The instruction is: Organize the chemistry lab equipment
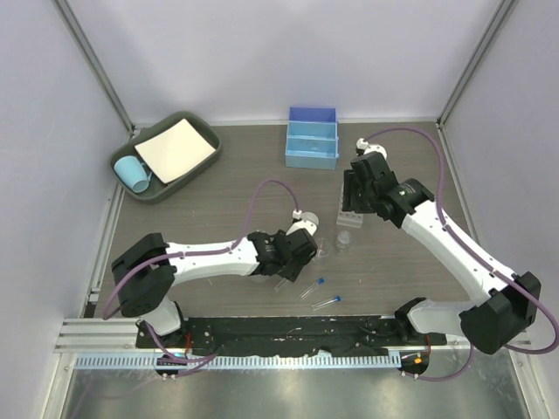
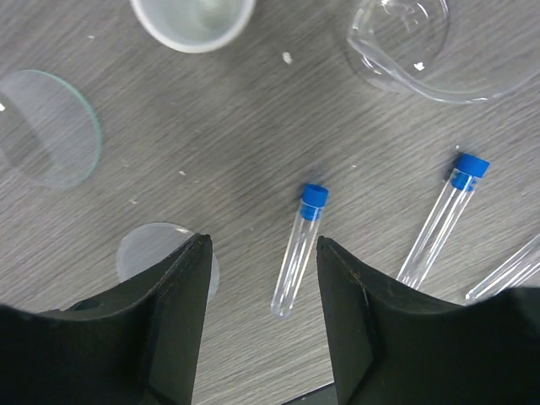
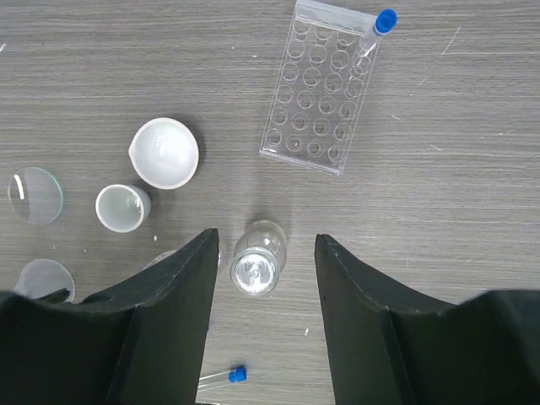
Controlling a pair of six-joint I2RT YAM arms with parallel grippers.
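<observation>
Early days on this tidy-up, folks. The rack (image 3: pixel 314 93) lies flat on the table with just 1 blue-capped tube (image 3: pixel 371 38) sitting in a corner hole. The other holes I can see have nothing in them.

My left gripper (image 2: pixel 263 246) hangs low over the table, to the near left of the rack. Its jaws are apart and straddle a loose tube (image 2: pixel 297 253) that lies flat on the wood. There's a gap on both sides, so it isn't grasping anything yet. 2 more tubes (image 2: pixel 443 221) lie just beside that one, also flat.

My right gripper (image 3: pixel 266 240) hovers on the near side of the rack with its jaws released and nothing in them. The little flask (image 3: pixel 257 260) stands on the table under it, near the rack's edge.

To the left of the rack, the white dish (image 3: pixel 164 152), the small white cup (image 3: pixel 122 207) and 2 glass discs (image 3: pixel 35 196) sit scattered. There's also a clear glass piece (image 2: pixel 430 46) by the loose tubes. It's cut off in my left wrist view, so I can't tell what it is.

My read: 1 tube is racked and at least 3 are left, and none of the other glassware is sorted. I'd call it barely started. Racking the straddled tube looks like the step in hand.
</observation>
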